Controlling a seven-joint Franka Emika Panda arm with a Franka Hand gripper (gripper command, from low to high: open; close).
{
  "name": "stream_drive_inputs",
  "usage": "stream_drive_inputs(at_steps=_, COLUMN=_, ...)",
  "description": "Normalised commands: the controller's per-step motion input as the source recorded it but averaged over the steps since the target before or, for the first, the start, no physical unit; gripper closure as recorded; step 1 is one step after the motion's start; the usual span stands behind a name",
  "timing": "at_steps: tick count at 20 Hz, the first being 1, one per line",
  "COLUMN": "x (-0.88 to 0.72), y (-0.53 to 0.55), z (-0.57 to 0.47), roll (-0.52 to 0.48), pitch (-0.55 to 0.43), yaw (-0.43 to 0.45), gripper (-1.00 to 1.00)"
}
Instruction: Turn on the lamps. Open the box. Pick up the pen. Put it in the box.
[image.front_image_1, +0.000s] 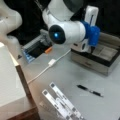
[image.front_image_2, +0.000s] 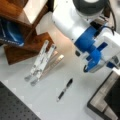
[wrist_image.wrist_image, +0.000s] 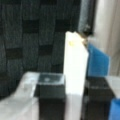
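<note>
The box (image.front_image_1: 90, 63) stands open at the right in a front view, its pale compartments showing, and its corner (image.front_image_2: 98, 103) also shows in a front view. My gripper (image.front_image_1: 92, 49) (image.front_image_2: 86, 69) hangs at the box's back left part. In the wrist view the gripper (wrist_image.wrist_image: 75, 91) has its dark pads (wrist_image.wrist_image: 51, 87) against both sides of a white upright strip (wrist_image.wrist_image: 75, 67), seemingly the lid's edge. The black pen (image.front_image_1: 90, 90) (image.front_image_2: 65, 89) lies flat on the table in front of the box, apart from the gripper. Long white lamp strips (image.front_image_1: 62, 102) (image.front_image_2: 41, 61) lie fanned; I cannot tell whether they are lit.
A big white block (image.front_image_1: 7, 75) fills a front view's left, on wood (image.front_image_2: 25, 47). A white cable (image.front_image_1: 50, 63) runs across the grey table. A grey device with an orange part (image.front_image_1: 48, 50) sits behind. A dark perforated board (image.front_image_2: 12, 107) lies at a front view's bottom left.
</note>
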Motion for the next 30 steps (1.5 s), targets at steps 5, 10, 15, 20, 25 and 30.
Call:
stream_drive_inputs(at_steps=5, x=0.06, y=0.58, z=-0.03, roll=0.133, pitch=0.089, yaw=0.0, gripper=1.0)
stream_drive_inputs(at_steps=10, x=0.07, y=0.58, z=-0.11, roll=0.067, pitch=0.082, yaw=-0.012, gripper=1.0)
stream_drive_inputs(at_steps=15, x=0.06, y=0.5, z=-0.21, roll=-0.001, pitch=0.099, yaw=-0.043, gripper=1.0)
stream_drive_inputs(at_steps=20, x=0.04, y=0.3, z=-0.27, roll=-0.017, pitch=0.111, yaw=-0.062, gripper=1.0)
stream_drive_inputs(at_steps=25, x=0.04, y=0.05, z=-0.21, roll=0.029, pitch=0.106, yaw=-0.052, gripper=-1.0)
stream_drive_inputs(at_steps=30, x=0.03, y=-0.02, z=-0.22, roll=0.024, pitch=0.081, yaw=-0.04, gripper=-1.0)
